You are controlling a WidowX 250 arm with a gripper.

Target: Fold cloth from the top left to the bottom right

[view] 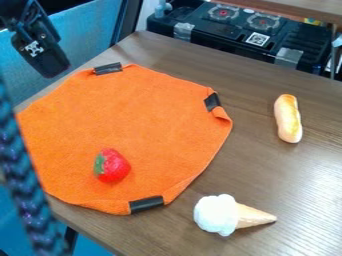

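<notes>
The woodgrain table (250, 167) bears a fuzzy, angular cloth (133, 117); whether the tool (55, 69) is clenched, I cannot tell.

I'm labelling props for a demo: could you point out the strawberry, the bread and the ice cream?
Strawberry (115, 165): camera view, red body.
Bread (288, 119): camera view, middle.
Ice cream (216, 215): camera view, white scoop.

A brown desk (247, 160) carries an orange cloth (133, 115) by its left edge; an ice cream cone (230, 215) lies toward its near edge. A bread roll (288, 119) lies nearer the far edge.
</notes>
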